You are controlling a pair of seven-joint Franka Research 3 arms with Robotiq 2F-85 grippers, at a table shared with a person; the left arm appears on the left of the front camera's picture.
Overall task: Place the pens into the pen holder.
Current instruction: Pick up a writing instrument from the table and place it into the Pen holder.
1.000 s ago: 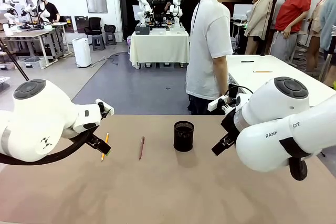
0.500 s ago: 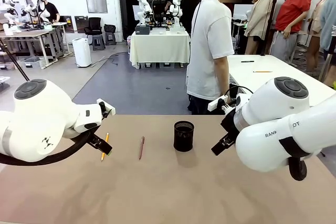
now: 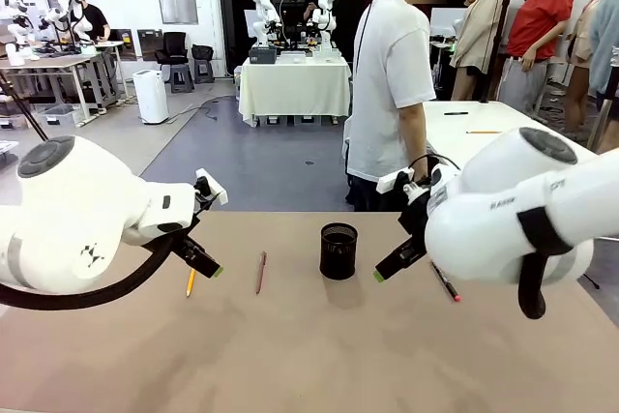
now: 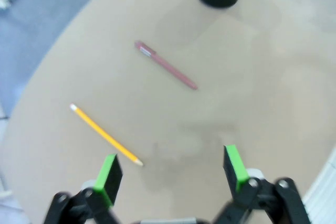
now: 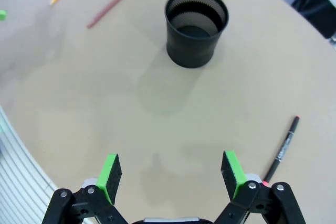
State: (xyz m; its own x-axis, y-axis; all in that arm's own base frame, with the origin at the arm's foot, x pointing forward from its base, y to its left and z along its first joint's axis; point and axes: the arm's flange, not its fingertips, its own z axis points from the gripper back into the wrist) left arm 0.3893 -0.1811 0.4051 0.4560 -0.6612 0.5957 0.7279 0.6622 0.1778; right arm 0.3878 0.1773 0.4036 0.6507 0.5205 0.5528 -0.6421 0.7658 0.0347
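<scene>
I am finding the left gripper [image 4: 170,169] hovering over the table [image 3: 309,355], jaws spread wide and empty. The yellow pen [image 4: 105,135] is lying well below the pads, so I am not judging this a line-up for that pick. The red pen [image 4: 167,72] is lying flat between it and the holder [image 5: 196,27]. The right gripper [image 5: 170,170] is hanging open and empty, facing the upright, empty holder, with a black pen [image 5: 283,148] lying nearby.
</scene>
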